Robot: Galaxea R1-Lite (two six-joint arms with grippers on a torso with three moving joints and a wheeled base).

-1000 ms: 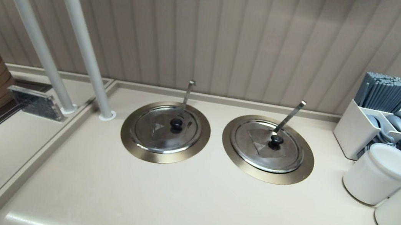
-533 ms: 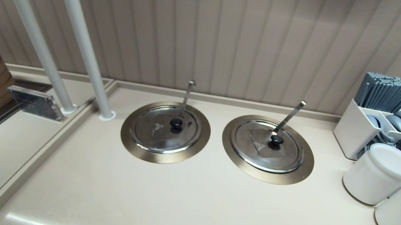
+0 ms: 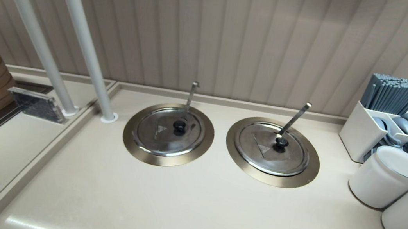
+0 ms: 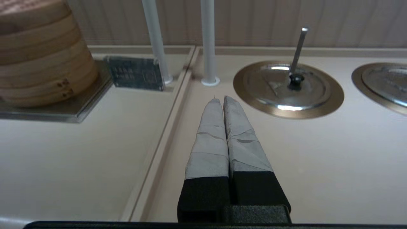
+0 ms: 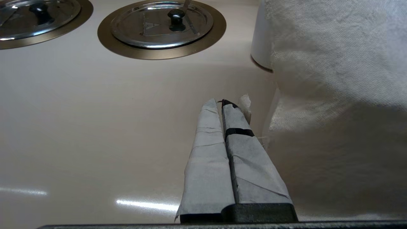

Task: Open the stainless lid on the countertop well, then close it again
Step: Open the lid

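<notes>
Our head view shows the lid (image 3: 168, 130) seated on the well (image 3: 132, 146), no arms; wrist views show the left gripper (image 4: 220, 99) and right gripper (image 5: 219, 103) pressed together.

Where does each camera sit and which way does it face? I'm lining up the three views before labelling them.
Head view: high up, looking down on the countertop; no arm shows. The stainless lid sits on the countertop well.
Left wrist view: low behind the shut left gripper, facing the stainless lid.
Right wrist view: low behind the shut right gripper, facing the twin lid, beside a white cup.
All three show both lids.
</notes>
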